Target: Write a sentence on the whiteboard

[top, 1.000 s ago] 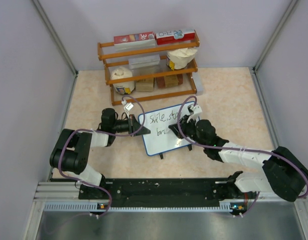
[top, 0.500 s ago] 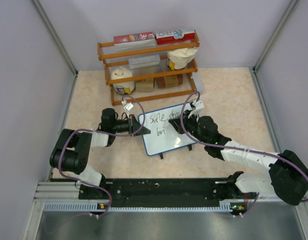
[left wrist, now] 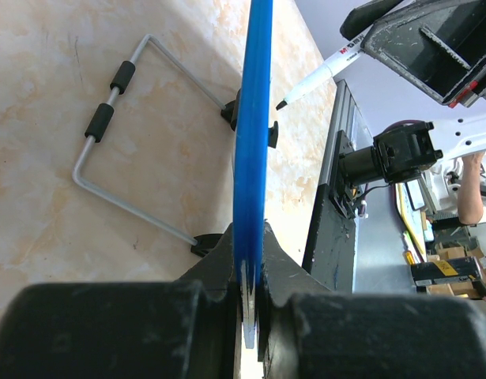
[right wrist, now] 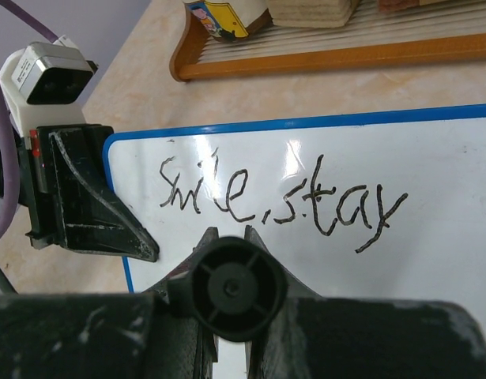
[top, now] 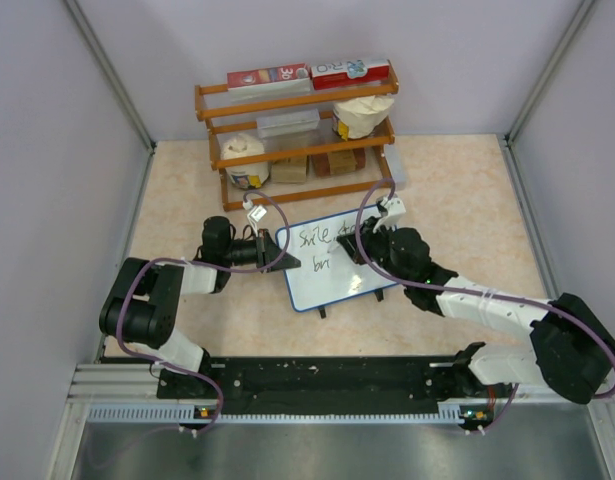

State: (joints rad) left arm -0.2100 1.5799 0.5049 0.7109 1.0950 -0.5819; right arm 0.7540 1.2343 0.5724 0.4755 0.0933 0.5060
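The whiteboard, blue-framed, stands tilted in the middle of the table. My left gripper is shut on its left edge; the left wrist view shows the blue frame edge-on between the jaws of that gripper. The sentence reads "smile, stay"; a second line "bri" sits below it. My right gripper is shut on a black-tipped marker, whose rear end faces the camera. The tip is close to the board face, with a small gap.
A wooden rack with boxes and tubs stands behind the board. The board's wire stand and black feet rest on the table behind it. Grey walls close in the left and right sides.
My right gripper with the marker has shifted up and slightly away across the board. The left gripper and the board have not moved.
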